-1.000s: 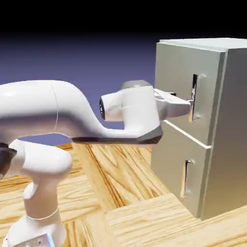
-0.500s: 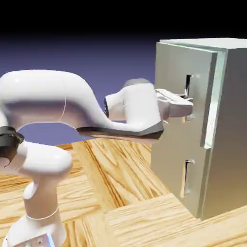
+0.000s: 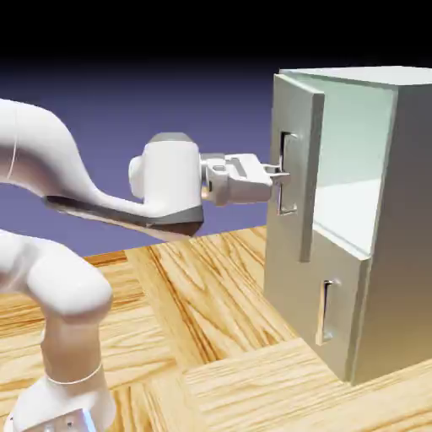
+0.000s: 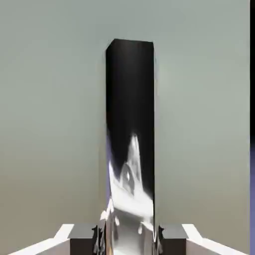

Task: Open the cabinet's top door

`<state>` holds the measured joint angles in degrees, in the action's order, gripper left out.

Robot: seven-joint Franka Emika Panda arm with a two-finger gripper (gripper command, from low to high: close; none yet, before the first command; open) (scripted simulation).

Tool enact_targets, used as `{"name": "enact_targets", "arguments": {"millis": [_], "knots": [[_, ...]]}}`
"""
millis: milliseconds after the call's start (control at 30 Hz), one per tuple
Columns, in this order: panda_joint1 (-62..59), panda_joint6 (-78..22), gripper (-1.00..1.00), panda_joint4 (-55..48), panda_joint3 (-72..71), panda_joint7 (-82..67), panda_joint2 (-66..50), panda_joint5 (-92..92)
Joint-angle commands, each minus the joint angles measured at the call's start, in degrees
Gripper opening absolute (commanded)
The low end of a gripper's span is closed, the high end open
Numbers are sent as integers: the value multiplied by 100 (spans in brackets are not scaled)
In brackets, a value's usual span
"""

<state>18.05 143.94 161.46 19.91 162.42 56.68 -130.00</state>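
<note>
Pincer (image 3: 280, 177) clamped on upper door's handle (image 4: 130, 99); might slip off if pull strays from door's (image 3: 295, 110) arc.

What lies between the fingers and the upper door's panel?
The handle, a shiny upright bar: the hand view shows it between the fingers, with the door behind.

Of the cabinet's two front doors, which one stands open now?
The top door: it is swung outward, baring the pale interior, while the shorter lower door sits closed beneath it.
</note>
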Motion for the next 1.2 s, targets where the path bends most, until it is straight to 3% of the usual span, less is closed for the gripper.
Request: {"name": "enact_targets", "arguments": {"millis": [0, 600, 900, 1167], "knots": [[-70, -110, -100, 100, -177, -105, 97, 259], [110, -2810, -100, 728, -3476, -1269, 917, 4737], [27, -4687, -100, -142, -5345, -1132, 20, 6674], [-947, -6429, -100, -1600, -7006, -788, -1193, 7857]]}}
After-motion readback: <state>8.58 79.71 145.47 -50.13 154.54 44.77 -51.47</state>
